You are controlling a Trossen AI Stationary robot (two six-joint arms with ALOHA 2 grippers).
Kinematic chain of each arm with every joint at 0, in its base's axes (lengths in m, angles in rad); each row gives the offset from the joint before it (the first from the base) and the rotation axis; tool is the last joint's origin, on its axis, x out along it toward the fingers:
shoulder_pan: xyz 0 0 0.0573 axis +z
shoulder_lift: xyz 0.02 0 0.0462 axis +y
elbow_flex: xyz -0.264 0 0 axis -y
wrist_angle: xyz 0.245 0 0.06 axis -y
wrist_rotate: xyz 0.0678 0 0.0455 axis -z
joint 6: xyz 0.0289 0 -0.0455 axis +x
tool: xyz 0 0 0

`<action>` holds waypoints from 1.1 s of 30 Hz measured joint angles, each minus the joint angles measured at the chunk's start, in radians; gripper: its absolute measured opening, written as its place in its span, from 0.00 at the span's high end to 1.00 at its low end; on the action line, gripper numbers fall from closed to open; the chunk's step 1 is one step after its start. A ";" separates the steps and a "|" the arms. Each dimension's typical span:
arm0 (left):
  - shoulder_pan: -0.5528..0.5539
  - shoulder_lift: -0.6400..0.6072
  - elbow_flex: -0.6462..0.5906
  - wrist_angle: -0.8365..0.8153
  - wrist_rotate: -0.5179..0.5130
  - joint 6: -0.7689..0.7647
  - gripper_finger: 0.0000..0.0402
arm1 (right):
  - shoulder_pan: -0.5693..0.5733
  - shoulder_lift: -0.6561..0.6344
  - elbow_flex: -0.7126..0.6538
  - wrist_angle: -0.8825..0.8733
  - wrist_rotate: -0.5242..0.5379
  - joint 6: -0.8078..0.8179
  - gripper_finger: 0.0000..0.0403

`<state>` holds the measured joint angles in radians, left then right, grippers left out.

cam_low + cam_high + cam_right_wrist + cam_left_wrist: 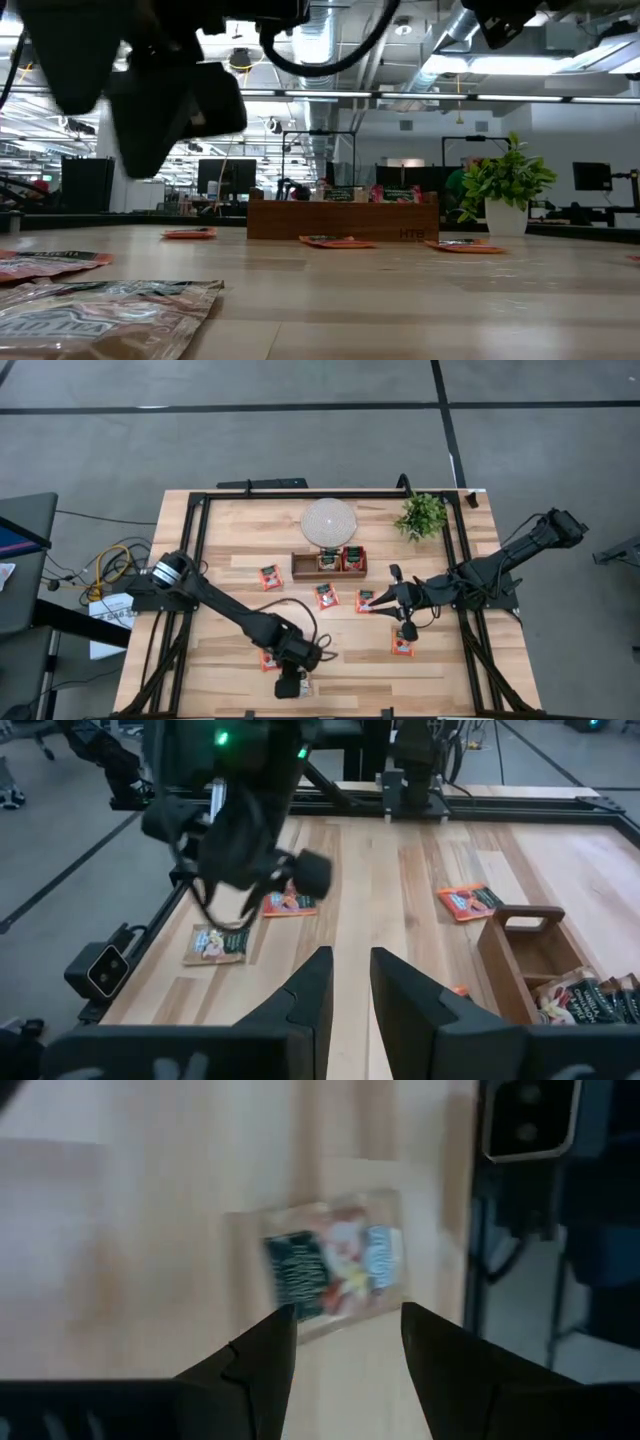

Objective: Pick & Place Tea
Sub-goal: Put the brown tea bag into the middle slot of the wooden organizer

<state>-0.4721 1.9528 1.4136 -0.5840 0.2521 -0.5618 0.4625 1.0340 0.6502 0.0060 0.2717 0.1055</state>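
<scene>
Worktop point(240, 530) of pale wood planks carries everything, framed by black rails. Near its far middle stands the wooden tray point(330, 563), with sachets upright in its compartments, though from above I cannot count them. Behind it lies a round white disc point(329, 521), and a small potted plant point(422, 515) sits toward the far right.

Loose tea sachets lie flat about the worktop: one left of the tray point(269, 577), one in front of it point(326, 596), one beside the right tool point(366, 601) and one nearer the front point(402, 646). At table height the closest pale sachet point(105, 318) is cut off by the picture's edge and blurred.

The left tool point(345, 1342) hangs over the front edge of the worktop, fingers partly open with nothing between them. Just beyond its fingertips lies a pale sachet point(332, 1267), flat, its dark green band turned to one side; its print is too smeared to read. From overhead the arm hides most of this sachet.

The right tool point(348, 982) hovers in front of the tray, fingers narrowly parted. I see nothing gripped there.
</scene>
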 joint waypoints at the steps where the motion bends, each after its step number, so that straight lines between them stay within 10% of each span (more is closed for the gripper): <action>1: -0.002 0.013 0.000 0.024 0.018 0.000 0.57 | 0.000 0.000 0.000 0.000 0.000 0.000 0.84; 33: -0.053 0.158 0.005 0.014 -0.301 0.062 0.57 | -0.077 0.000 0.000 0.001 0.044 -0.007 0.84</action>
<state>-0.5255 2.1109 1.4181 -0.5701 -0.0487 -0.5003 0.3857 1.0340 0.6502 0.0073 0.3159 0.0980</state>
